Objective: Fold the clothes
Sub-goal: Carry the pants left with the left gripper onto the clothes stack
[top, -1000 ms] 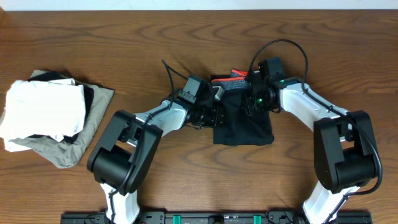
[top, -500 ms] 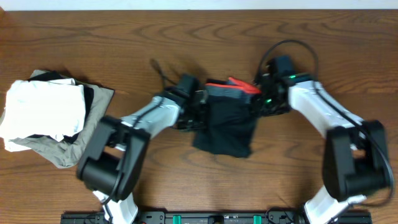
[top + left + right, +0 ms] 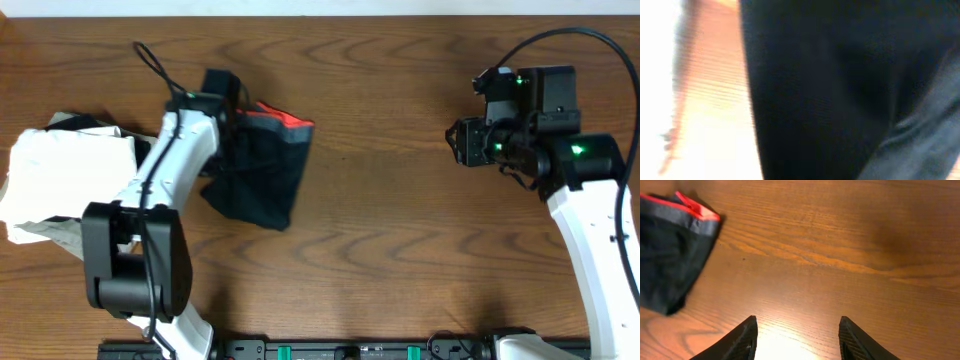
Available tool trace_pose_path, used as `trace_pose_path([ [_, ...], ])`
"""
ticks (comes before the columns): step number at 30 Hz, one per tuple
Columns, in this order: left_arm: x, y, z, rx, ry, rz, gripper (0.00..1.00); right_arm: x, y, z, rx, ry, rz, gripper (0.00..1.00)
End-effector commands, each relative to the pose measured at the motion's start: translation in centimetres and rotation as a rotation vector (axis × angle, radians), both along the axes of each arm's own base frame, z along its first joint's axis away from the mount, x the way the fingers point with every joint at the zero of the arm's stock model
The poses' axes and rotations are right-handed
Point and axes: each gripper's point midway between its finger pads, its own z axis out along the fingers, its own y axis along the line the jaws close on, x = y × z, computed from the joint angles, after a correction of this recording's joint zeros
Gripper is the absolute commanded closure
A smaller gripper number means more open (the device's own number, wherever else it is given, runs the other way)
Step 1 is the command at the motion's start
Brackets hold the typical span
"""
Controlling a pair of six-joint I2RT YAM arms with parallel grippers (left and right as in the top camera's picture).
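The leggings [image 3: 258, 168] lie right of the garment pile [image 3: 70, 182]

My left arm [image 3: 165, 165] and right arm [image 3: 592, 222] are white tubes with fat black joints. A thin black cable [image 3: 150, 62] curls off each. Small green lights [image 3: 577, 150] glow on the right one. My right gripper [image 3: 797, 332] has two pointed black fingers [image 3: 737, 341].

Hauled the leggings [image 3: 262, 170] from centre out toward nine o'clock in the left gripper [image 3: 232, 125], leaving them slanted rather than square. Let go with the right gripper [image 3: 457, 142] and pulled it back to three o'clock, jaws spread, well apart from the cloth
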Motion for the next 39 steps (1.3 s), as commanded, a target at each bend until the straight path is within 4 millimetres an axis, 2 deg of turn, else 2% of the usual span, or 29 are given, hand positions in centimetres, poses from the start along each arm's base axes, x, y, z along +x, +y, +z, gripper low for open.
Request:
trace_pose_path([
  [1, 2.3, 3.1, 4.2, 0.111, -0.105, 0.019, 0.94, -0.5, -0.4, 0.2, -0.013, -0.002, 0.004, 0.49],
  [7, 4.3, 6.0, 7.9, 0.144, -0.189, 0.062, 0.94, -1.0, -0.5, -0.1, -0.017, 0.023, 0.007, 0.49],
  [13, 5.2, 9.1, 10.2, 0.151, -0.249, 0.14, 0.94, -1.1, -0.5, -0.2, -0.018, 0.027, 0.007, 0.49],
  [24, 4.1, 13.3, 13.7, 0.165, -0.293, 0.247, 0.94, -1.2, -0.5, -0.3, -0.021, 0.03, 0.011, 0.48],
  [29, 3.6, 15.9, 14.8, 0.174, -0.338, 0.314, 0.94, -1.3, -0.5, -0.3, -0.023, 0.035, 0.013, 0.48],
  [36, 6.2, 16.6, 15.8, -0.004, -0.485, 0.329, 0.94, -1.8, -0.9, -0.7, -0.046, 0.06, 0.005, 0.47],
  [39, 6.7, 17.1, 16.3, -0.016, -0.521, 0.329, 0.94, -2.0, -1.0, -0.9, -0.047, 0.069, 0.005, 0.48],
])
